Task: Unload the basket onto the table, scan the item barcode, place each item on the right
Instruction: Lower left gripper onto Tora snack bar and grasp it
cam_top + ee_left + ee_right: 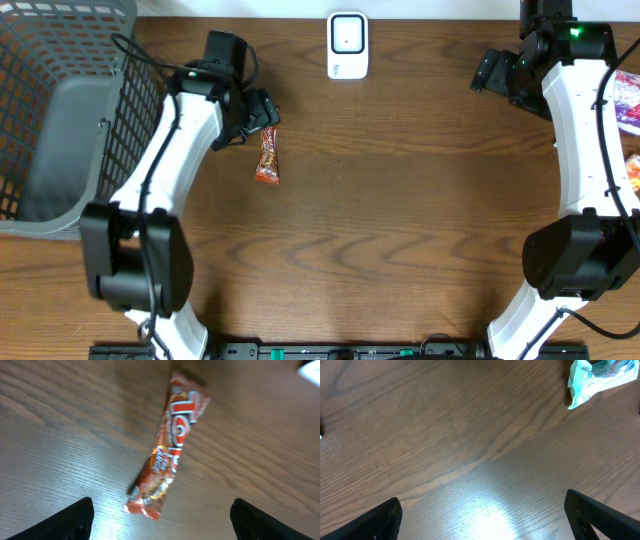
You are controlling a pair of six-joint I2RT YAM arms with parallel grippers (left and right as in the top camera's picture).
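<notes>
Slim orange-red wrapper (167,452) — flat (perhaps candy)

The snack bar (267,156) has an orange-red wrapper with white and black lettering (too blurred to read). The table (400,200) is dark brown wood with wavy grain, paler where light glares. The scanner (347,45) is white and the basket (130,110) is grey plastic. The left arm (175,140) and right arm (578,130) are white with black joints. A packet (595,380) shows pale teal and white.
</notes>
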